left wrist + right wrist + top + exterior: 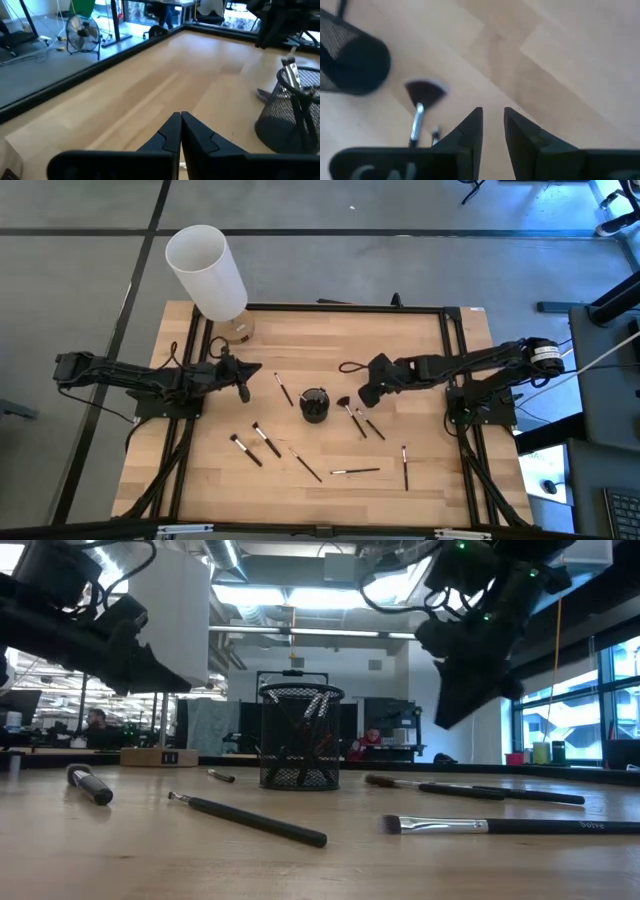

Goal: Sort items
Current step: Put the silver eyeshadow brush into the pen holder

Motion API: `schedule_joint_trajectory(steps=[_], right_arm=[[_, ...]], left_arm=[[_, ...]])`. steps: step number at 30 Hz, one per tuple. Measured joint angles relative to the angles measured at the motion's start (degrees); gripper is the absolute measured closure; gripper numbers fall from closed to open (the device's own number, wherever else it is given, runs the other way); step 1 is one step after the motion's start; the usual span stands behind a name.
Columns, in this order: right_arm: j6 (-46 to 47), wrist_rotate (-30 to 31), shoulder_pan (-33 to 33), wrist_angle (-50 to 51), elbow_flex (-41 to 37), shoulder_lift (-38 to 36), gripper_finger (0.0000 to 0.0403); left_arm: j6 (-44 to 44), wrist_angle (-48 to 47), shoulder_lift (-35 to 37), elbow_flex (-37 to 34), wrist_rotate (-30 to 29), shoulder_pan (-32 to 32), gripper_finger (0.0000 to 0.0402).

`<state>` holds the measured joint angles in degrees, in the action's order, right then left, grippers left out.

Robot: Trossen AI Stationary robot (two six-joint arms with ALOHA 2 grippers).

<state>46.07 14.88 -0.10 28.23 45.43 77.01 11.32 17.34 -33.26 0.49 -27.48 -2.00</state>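
Brushes (355,471) seen scattered round mesh cup (314,405) | judged light, stiff, slippery; best pinched mid-handle | right gripper (493,125) parted, empty, above fan brush (422,97) | left gripper (180,131) closed, empty

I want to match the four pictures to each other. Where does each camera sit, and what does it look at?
High view: above the table, looking straight down; both arms show.
Low view: at table-top height, looking level across to the room; arms hang from above.
Left wrist view: on the left arm, looking over bare wood; left gripper shut, empty.
Right wrist view: on the right arm, looking down; right gripper open, beside a fan brush.
Shared: all four show the black mesh cup.
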Motion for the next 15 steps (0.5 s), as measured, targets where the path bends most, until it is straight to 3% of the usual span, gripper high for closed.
schedule_joint_trajectory(steps=[15], right_arm=[[-0.2, -5.58, 6.29, -9.79, 0.04, 11.11, 0.0325]], left_arm=[[3.69, 2.58, -0.02, 0.0, 0.3, 0.0, 0.0397]])
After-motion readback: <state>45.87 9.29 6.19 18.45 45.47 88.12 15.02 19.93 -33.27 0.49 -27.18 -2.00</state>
